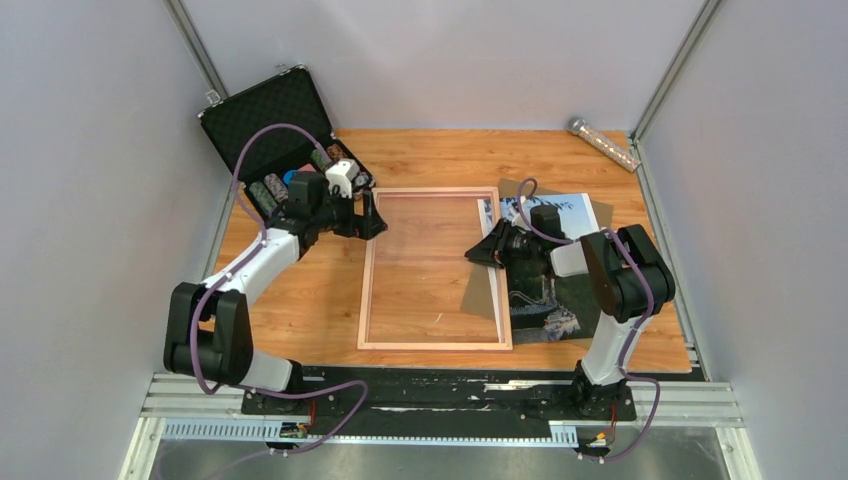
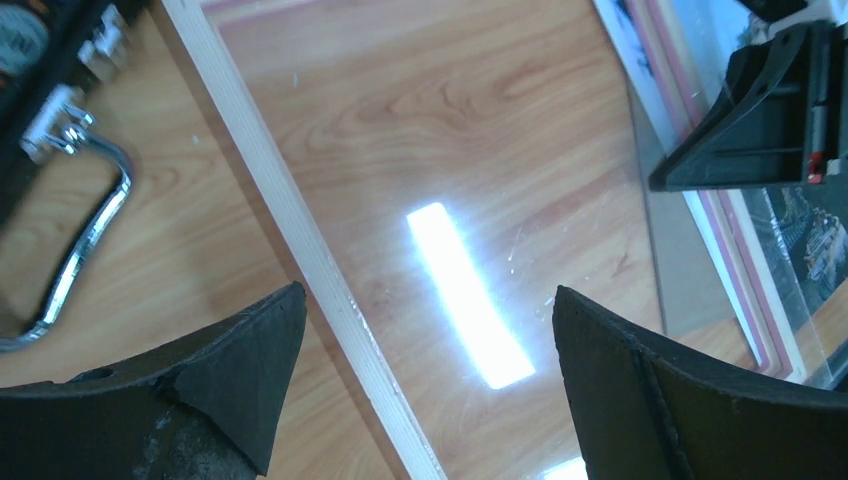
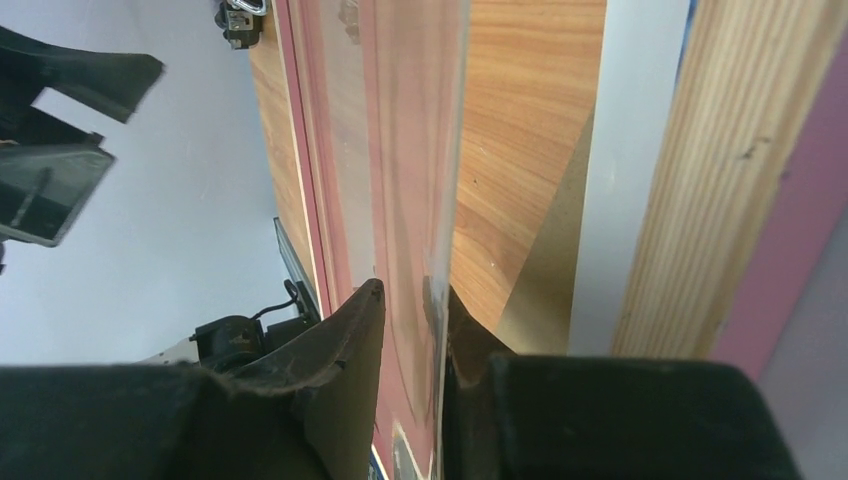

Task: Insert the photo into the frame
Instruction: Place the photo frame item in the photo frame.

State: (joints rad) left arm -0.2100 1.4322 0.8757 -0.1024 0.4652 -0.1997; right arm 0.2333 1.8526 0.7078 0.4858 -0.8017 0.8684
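White links (image 1: 262,262), black joints (image 1: 215,335), purple cables (image 1: 275,127), black wedge-fingered left pincer (image 2: 428,295).

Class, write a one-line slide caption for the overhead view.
Right gripper pinches the clear pane at the right rail of the frame; open left gripper hovers at its far-left corner; photo lies alongside.

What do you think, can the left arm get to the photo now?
Probably not: the photo lies beyond the frame from the left gripper, and the right gripper, pinching the clear pane, stands between.
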